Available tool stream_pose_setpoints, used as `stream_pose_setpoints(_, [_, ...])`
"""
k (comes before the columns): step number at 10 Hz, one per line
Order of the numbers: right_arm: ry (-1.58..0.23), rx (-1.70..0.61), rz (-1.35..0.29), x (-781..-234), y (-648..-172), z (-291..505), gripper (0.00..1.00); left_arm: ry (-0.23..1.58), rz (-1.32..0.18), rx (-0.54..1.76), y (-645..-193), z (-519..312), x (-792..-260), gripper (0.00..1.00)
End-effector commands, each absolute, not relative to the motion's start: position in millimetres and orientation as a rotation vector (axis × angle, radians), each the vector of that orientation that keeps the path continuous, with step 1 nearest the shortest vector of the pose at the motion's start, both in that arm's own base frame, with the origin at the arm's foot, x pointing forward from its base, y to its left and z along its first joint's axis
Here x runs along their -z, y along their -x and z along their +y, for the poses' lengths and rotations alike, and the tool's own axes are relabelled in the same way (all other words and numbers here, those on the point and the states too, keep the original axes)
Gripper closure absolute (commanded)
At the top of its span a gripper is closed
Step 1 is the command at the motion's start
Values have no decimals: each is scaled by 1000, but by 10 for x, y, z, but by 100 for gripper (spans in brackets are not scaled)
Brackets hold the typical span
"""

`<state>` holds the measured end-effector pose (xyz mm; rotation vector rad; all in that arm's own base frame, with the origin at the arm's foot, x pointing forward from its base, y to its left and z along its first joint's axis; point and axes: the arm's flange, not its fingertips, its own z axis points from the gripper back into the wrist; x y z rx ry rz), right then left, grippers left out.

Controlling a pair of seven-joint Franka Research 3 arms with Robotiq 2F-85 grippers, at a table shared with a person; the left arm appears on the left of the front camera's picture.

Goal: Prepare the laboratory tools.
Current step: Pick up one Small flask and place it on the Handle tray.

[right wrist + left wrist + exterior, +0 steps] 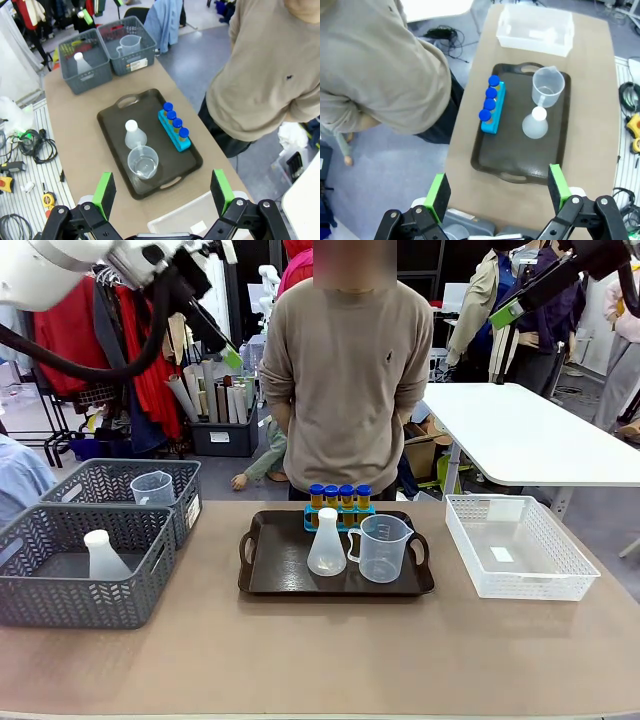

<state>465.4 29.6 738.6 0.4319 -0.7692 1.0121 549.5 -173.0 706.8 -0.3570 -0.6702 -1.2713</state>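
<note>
A dark tray (270, 580) in the middle of the table holds a translucent white conical flask (326, 545), a clear measuring jug (382, 548) and several amber tubes with blue caps (338, 498) in a blue rack. The left wrist view looks down on the flask (535, 125), the jug (548, 88) and the tubes (490, 100). So does the right wrist view, with the flask (134, 135), the jug (143, 162) and the tubes (175, 124). My left gripper (498, 192) hangs open high above the table. My right gripper (163, 192) is also open and high up. In the front view the left gripper (225, 345) and right gripper (515, 305) sit at the top corners.
Two grey baskets stand at the left: the near one (60, 600) holds another flask (100, 555), the far one (110, 480) another jug (152, 488). A white basket (515, 585) stands at the right. A person (345, 370) stands at the far edge behind the tray.
</note>
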Motion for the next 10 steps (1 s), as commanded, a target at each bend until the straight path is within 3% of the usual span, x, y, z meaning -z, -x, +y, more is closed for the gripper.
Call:
stream_pose_setpoints(1, [-430,-1016,-772,-7390,-4640,301,0,402,-739,1272,-5400,-1509,-7231,0])
stream_pose_setpoints(10, [-430,-1016,-772,-7390,-4640,301,0,334,-762,1223,-5353,-1308,-7488,0])
